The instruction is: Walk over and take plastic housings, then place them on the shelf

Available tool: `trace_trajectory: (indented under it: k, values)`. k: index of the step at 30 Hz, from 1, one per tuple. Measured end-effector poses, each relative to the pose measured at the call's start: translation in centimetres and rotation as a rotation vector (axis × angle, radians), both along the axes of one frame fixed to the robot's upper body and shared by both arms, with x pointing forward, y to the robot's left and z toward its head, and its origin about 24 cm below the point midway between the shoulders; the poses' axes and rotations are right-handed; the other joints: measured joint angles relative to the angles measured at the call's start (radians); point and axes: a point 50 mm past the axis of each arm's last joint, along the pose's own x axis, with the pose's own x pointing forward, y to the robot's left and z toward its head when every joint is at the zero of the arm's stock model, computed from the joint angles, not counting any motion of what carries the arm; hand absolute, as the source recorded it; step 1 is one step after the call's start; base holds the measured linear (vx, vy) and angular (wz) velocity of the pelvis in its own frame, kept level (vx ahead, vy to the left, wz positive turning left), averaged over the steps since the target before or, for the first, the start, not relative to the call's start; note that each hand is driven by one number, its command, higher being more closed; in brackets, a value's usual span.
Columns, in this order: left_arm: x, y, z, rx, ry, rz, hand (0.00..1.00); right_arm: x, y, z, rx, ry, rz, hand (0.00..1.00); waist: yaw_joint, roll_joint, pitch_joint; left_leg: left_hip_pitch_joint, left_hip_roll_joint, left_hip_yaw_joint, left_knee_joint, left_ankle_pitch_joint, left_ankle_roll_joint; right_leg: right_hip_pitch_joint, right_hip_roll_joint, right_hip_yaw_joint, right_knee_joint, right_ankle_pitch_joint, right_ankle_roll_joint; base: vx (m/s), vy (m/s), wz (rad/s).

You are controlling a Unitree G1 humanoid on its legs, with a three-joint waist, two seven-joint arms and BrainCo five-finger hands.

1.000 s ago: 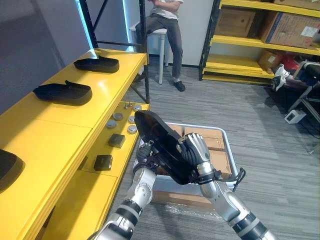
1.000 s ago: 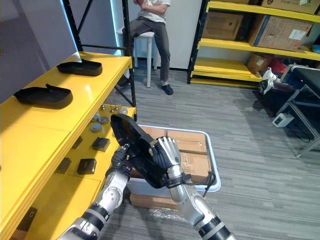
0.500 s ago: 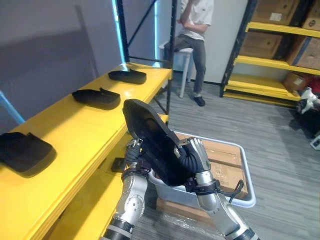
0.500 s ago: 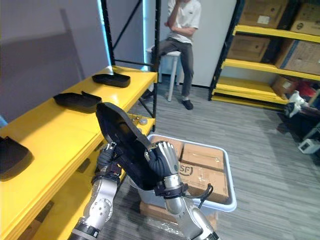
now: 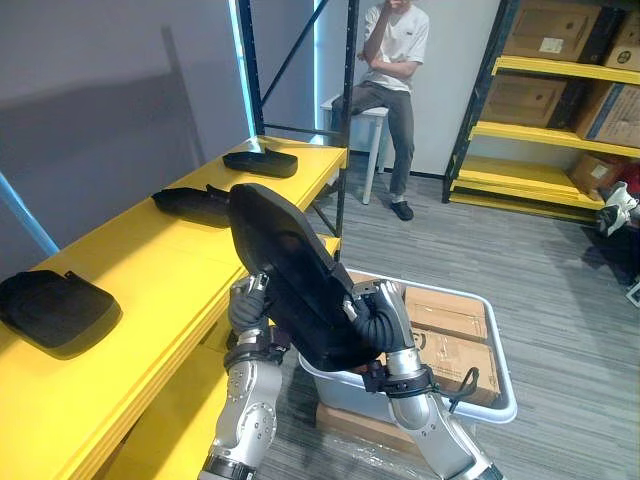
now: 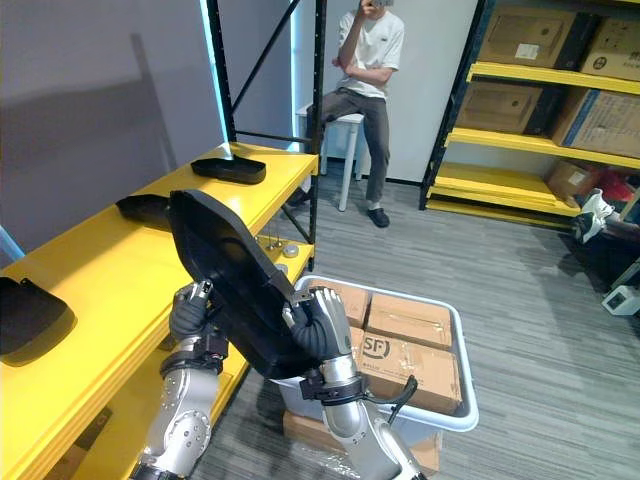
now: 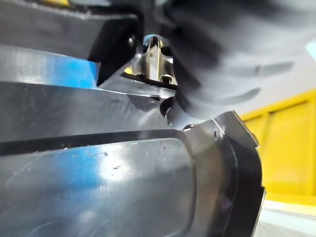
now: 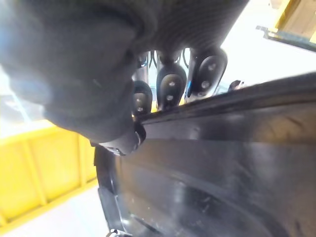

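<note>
A large black plastic housing [image 5: 288,272] is held up in front of me, tilted on end, beside the yellow shelf [image 5: 150,262]. My left hand [image 5: 246,309] is curled on its shelf-side edge. My right hand [image 5: 379,322] is curled on its lower edge on the other side. The right wrist view has fingertips [image 8: 170,87] hooked over the housing's rim [image 8: 222,173]. The housing's glossy inner face [image 7: 123,187] lies close in the left wrist view. Three more black housings lie on the shelf top: far [image 5: 260,160], middle [image 5: 192,203] and near [image 5: 55,308].
A white bin [image 5: 502,402] with cardboard boxes sits on the floor just right of my hands. A person [image 5: 395,60] sits on a stool past the shelf's far end. Yellow racks [image 5: 540,100] with boxes line the back right. A black upright [image 5: 348,110] stands at the shelf's far corner.
The camera has shifted. The housing has risen in both hands, stands more upright and is nearer the shelf top.
</note>
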Motion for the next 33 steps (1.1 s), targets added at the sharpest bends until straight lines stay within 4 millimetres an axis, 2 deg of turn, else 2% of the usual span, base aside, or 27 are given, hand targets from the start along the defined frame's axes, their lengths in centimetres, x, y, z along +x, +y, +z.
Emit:
trace_trajectory:
  k: [1,5,7,13,23,28,33]
  values:
    - [-0.1,0.2,0.1,0.016,-0.006,0.013,1.00,-0.1,0.1,-0.1,0.005,0.010,0.011,0.00,0.003,0.001,-0.001,-0.003,-0.001,-0.011,0.000,0.001,0.001,0.005,0.000,-0.013,0.000,-0.006,0.005,0.01,-0.011,0.52]
    - [-1.3,0.8,0.6,0.155,-0.033,0.094,1.00,0.2,0.4,-1.2,0.017,0.088,0.040,0.00,0.046,0.007,-0.005,-0.005,-0.013,-0.057,0.000,0.002,0.001,0.033,-0.004,-0.063,0.003,-0.018,0.009,0.02,0.003,0.37]
    - [-1.5,1.0,0.9,0.216,-0.039,0.126,1.00,0.2,0.6,-1.3,0.025,0.106,0.050,0.00,0.052,0.007,-0.005,-0.008,-0.016,-0.064,0.000,0.005,0.006,0.034,-0.005,-0.070,0.003,-0.020,0.009,0.02,0.013,0.14]
    - [-1.6,0.7,0.8,0.407,-0.008,0.218,1.00,0.6,0.7,-2.2,0.025,0.168,0.039,0.00,0.044,0.005,-0.007,-0.003,-0.015,-0.058,0.001,0.009,0.012,0.033,-0.006,-0.062,0.002,-0.020,0.010,0.00,0.012,-0.05]
    - [-1.9,0.7,-0.8,0.603,0.105,0.340,1.00,0.9,0.8,-1.7,0.067,0.174,0.035,0.00,0.041,0.004,-0.014,0.003,-0.005,-0.027,0.000,0.006,0.008,0.021,-0.001,-0.034,0.002,-0.020,0.008,-0.02,0.021,-0.08]
    - [-1.8,1.7,-2.1,0.687,0.197,0.439,1.00,0.9,1.2,-1.1,0.119,0.167,0.051,0.00,0.042,0.004,-0.023,0.012,-0.001,-0.010,0.000,-0.002,-0.001,0.021,0.001,-0.018,0.001,-0.020,0.008,-0.01,0.022,-0.10]
    - [-1.8,3.6,-2.9,0.733,0.285,0.565,1.00,0.4,1.2,0.4,0.182,0.124,0.073,0.00,0.036,0.003,-0.028,0.017,0.009,0.013,0.000,-0.009,-0.008,0.012,0.007,0.005,-0.004,-0.019,0.008,-0.01,0.015,-0.15]
